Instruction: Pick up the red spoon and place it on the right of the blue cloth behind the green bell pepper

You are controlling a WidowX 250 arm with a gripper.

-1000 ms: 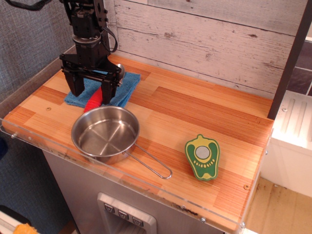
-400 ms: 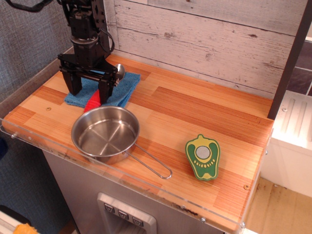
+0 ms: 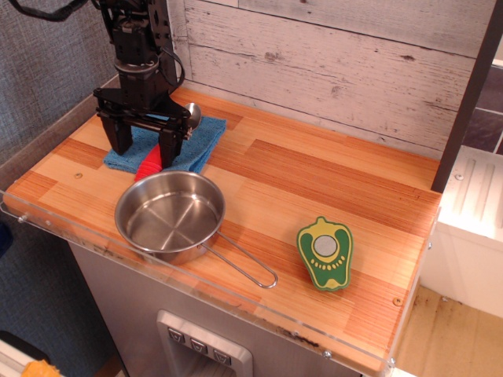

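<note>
Far-left corner of the wooden table (image 3: 314, 169): the black end effector (image 3: 145, 143) hangs over the blue cloth (image 3: 200, 141), its two fingers (image 3: 121, 133) spread apart and clamped on nothing. The red spoon (image 3: 151, 165) lies slanted across the cloth, its silver bowl at the far end near the cloth's far edge, its ribbed red handle running toward the near side, partly hidden by the right finger and ending just beside the rim of the steel pan (image 3: 170, 214). The pan sits near the cloth, its thin wire handle pointing right. The green bell pepper (image 3: 325, 253) lies flat near the table's right front, well apart from cloth and spoon.
</note>
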